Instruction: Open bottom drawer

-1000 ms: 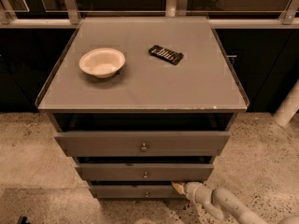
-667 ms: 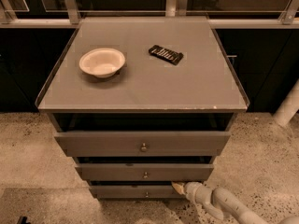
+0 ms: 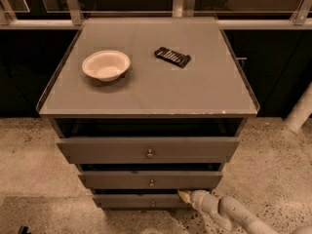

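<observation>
Tool at flat grey bottom drawer

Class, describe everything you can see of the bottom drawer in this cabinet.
The bottom drawer shows a flat grey front, the shortest of three, lowest in the cabinet and just above the speckled floor. A tiny round metal knob sits at its centre. It looks level. The end effector is at the right end of its top edge as seen, seemingly touching it.

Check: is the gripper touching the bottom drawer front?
Cannot tell. In the camera view the gripper overlaps the upper right edge of the bottom drawer, but this one angle shows neither contact nor a gap plainly.
</observation>
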{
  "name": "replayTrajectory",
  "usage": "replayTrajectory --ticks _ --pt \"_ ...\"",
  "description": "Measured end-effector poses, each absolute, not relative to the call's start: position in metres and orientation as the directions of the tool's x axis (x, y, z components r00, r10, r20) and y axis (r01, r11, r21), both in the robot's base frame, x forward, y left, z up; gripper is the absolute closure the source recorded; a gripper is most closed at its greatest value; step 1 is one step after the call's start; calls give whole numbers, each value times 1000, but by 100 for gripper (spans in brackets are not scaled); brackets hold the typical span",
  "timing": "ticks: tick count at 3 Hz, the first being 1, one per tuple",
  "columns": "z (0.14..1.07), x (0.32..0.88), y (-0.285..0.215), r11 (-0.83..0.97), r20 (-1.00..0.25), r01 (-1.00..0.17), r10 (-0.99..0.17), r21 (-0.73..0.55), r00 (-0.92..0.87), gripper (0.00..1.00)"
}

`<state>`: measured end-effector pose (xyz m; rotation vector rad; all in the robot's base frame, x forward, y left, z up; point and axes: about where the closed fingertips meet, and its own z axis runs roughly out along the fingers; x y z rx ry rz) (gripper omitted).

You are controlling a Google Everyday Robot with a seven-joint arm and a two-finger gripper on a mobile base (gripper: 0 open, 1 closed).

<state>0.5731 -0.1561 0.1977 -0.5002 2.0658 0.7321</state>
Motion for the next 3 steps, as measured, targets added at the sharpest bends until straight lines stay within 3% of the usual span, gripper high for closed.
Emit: replayTrajectory --ticks 3 --pt "188 597 -150 789 -824 -538 -74 296 -562 100"
